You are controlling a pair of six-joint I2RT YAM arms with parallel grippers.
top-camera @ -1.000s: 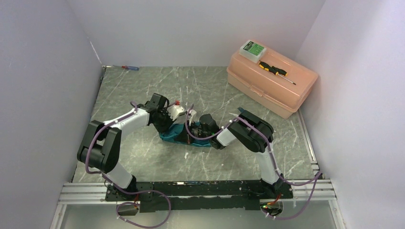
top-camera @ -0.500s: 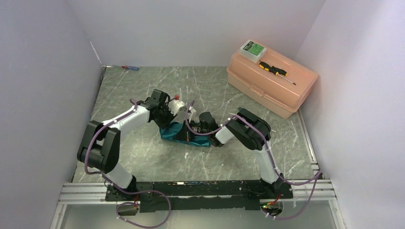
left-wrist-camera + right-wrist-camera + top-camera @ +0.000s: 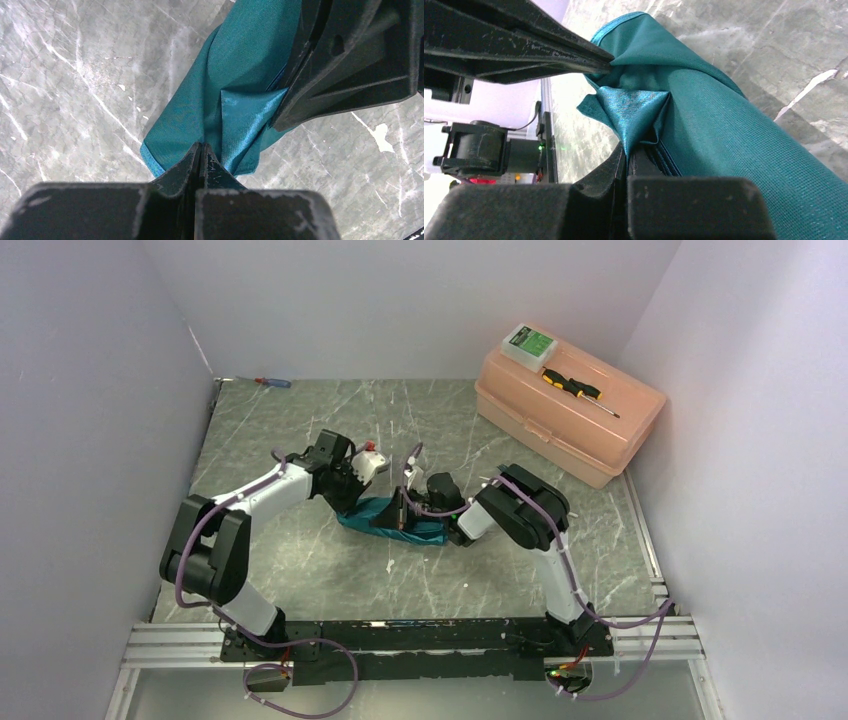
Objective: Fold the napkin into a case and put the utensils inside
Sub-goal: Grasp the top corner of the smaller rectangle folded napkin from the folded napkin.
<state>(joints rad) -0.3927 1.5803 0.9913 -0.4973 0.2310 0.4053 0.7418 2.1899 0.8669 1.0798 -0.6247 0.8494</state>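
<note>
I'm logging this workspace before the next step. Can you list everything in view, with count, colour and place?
soft teal cloth napkin: one, teal, mid-table, bunched between both grippers
peach plastic toolbox: one, peach, far right of the table
small green-and-white box: one, green and white, on the toolbox lid
yellow-and-black screwdriver: one, yellow and black, on the toolbox lid
red-and-blue screwdriver: one, red and blue, far left corner of the table
grey marbled table: one, grey with white veins, under everything
left gripper: one, black, shut on the napkin
right gripper: one, black, shut on the napkin
</note>
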